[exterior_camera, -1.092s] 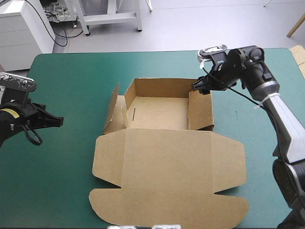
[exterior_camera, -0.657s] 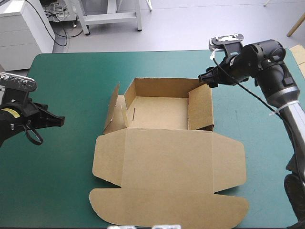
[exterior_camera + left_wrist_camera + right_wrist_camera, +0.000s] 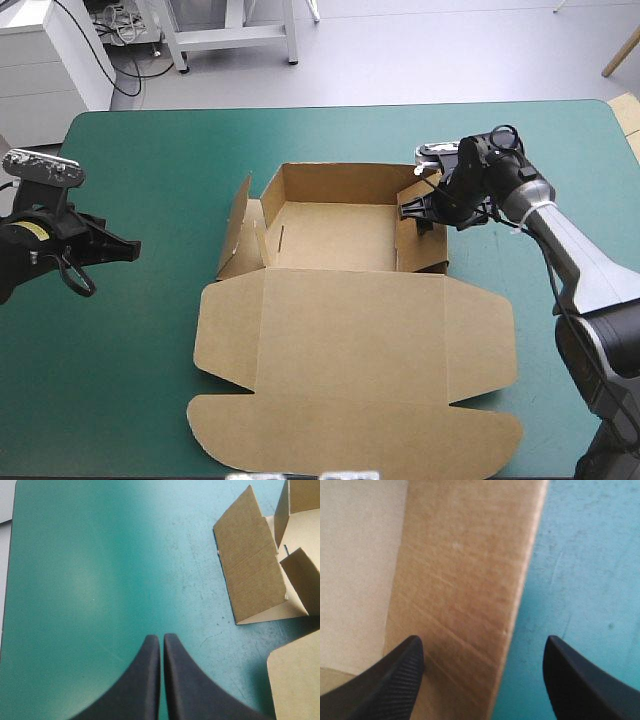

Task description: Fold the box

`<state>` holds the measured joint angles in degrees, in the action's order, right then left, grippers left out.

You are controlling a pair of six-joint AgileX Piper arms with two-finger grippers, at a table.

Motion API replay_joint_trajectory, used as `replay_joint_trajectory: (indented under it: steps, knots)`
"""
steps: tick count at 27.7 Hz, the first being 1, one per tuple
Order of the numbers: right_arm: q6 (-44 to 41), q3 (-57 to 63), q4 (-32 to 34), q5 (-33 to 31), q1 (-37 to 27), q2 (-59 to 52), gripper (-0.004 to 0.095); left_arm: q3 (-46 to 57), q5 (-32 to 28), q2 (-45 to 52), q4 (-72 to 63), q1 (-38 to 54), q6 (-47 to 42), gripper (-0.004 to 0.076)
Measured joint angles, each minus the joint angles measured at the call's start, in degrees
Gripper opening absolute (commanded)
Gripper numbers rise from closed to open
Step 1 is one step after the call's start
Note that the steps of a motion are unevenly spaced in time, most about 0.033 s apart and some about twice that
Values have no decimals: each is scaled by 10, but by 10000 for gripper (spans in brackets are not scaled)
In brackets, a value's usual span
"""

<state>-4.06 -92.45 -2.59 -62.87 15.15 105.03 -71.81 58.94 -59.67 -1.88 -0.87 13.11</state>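
Note:
The brown box (image 3: 330, 238) lies mid-table as an open tray, its back and right walls raised and its lid (image 3: 350, 370) flat toward the front. The left side flap (image 3: 238, 228) leans outward. My right gripper (image 3: 415, 208) is open and straddles the top edge of the right wall (image 3: 465, 580), one finger inside the tray and the other outside over the teal-green cover. My left gripper (image 3: 128, 250) is shut and empty, hovering over bare cover well to the left of the box. In its own view the left gripper (image 3: 161, 637) points at bare cover, the leaning flap (image 3: 252, 575) off to the right.
The teal-green table (image 3: 140, 160) has free room on the left, at the back and to the right of the box. The flat lid reaches almost to the table's front edge.
The right gripper had lifted up and to the right, away from the box's back right corner, then came down over the right wall. The left arm shifted only slightly.

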Motion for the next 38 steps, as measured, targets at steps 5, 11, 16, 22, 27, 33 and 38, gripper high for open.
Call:
replay_joint_trajectory:
  steps: [5,11,16,22,27,33,38]
  knots:
    - [0,0,-7,18,0,38,488,0,0,-6,0,0,0,7]
    - [0,0,-9,25,0,41,58,0,0,-6,0,0,0,7]
    - [-1,0,-5,30,-1,41,-21,0,0,-6,0,0,0,7]
    - [7,0,-9,35,0,41,-21,0,-2,-6,0,0,0,7]
    - [21,0,-9,32,0,38,-21,0,-2,-6,0,0,2,7]
    - [54,0,1,24,0,10,-21,0,0,-6,0,0,2,7]
    - [69,0,13,7,-9,-34,-21,0,2,-6,0,0,2,7]
